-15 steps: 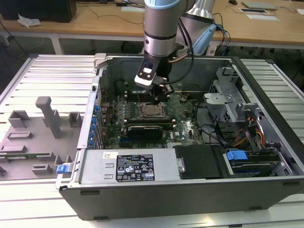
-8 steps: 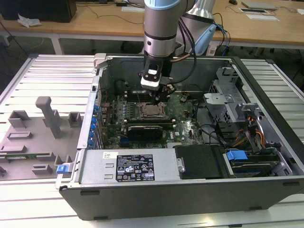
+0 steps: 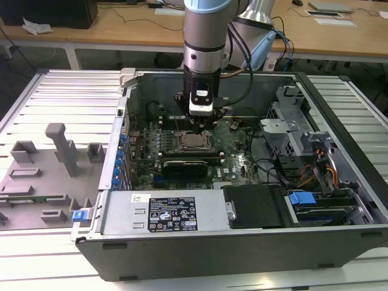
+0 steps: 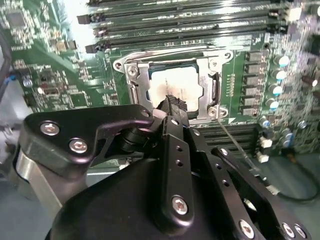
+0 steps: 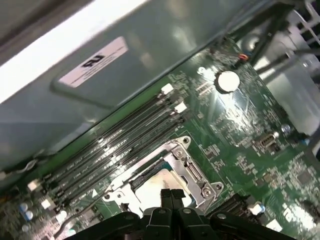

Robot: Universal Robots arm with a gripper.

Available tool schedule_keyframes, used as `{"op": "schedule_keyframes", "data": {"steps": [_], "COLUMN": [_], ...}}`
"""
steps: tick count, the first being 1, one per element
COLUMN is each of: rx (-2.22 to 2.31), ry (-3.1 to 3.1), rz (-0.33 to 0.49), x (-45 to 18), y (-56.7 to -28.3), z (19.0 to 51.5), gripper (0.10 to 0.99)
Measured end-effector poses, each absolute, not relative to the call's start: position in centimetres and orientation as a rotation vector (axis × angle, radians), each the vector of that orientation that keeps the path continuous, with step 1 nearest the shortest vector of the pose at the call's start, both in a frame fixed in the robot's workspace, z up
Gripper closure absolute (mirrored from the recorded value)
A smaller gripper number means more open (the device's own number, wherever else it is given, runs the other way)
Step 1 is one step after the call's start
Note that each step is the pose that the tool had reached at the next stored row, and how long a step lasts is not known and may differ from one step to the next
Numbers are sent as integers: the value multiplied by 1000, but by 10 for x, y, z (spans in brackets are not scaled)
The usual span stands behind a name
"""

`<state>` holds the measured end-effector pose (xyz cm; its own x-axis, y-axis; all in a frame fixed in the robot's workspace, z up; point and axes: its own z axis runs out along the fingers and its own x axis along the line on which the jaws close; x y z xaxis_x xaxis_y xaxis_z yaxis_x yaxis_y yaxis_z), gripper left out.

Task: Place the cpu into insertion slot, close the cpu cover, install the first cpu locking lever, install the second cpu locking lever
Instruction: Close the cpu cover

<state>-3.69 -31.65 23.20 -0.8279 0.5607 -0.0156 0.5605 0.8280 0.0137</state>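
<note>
The black gripper [image 4: 175,106], fingertips pressed together and empty, hangs right over the dull silver square cpu [image 4: 180,84], which lies in the dark metal-rimmed insertion slot [image 4: 216,89] under the silver windowed cpu cover [image 4: 205,67]. The thin wire lever [image 4: 235,145] beside it looks unlatched, so I judge a sideways nudge could lift the cover

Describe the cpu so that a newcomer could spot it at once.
Inside the open computer case, look to the green motherboard under the arm. Beside the long black memory slots sits the shiny cpu cover; the cpu is the dull silver-grey square in its window, below the pincer.
</note>
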Motion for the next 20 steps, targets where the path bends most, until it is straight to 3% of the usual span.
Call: {"op": "schedule_keyframes", "data": {"steps": [20], "rx": [179], "ry": [3120], "rz": [19], "x": [-37], "y": [-317], "z": [230], "gripper": [980]}}
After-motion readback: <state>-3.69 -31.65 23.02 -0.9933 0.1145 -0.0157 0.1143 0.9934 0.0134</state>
